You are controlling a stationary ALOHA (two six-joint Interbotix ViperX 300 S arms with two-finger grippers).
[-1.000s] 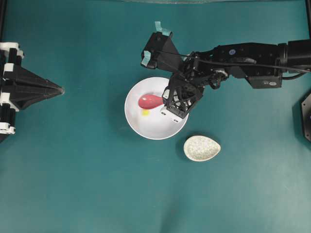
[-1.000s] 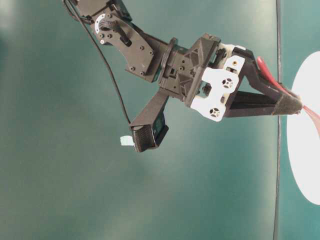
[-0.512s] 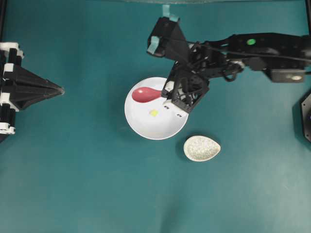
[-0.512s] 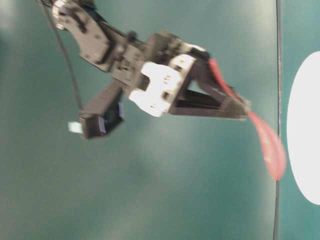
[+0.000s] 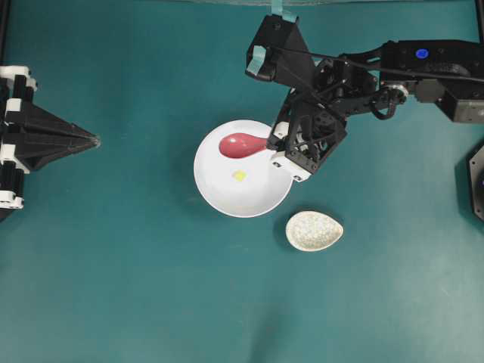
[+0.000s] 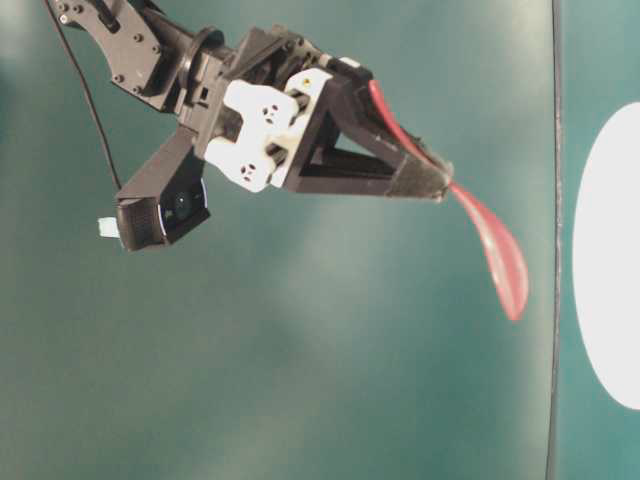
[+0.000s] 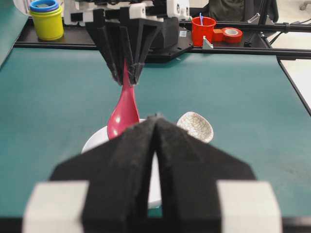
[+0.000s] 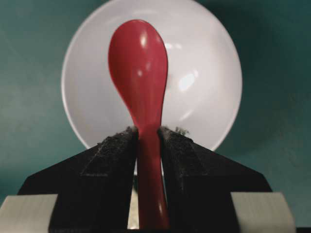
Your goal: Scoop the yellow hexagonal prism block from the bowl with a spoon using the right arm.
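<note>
Pale-yellow, the hexagonal prism block (image 5: 240, 175) lies loose on the white bowl (image 5: 219, 197)'s floor, apart from the spoon. Above it, clear of the bowl, hangs the pink-red spoon (image 5: 243, 144), empty, its handle clamped in the right gripper (image 8: 148, 145). A speckled oval dish (image 5: 314, 231) sits just beside the bowl. Far left, the left gripper (image 7: 156, 127) rests with jaws together.
</note>
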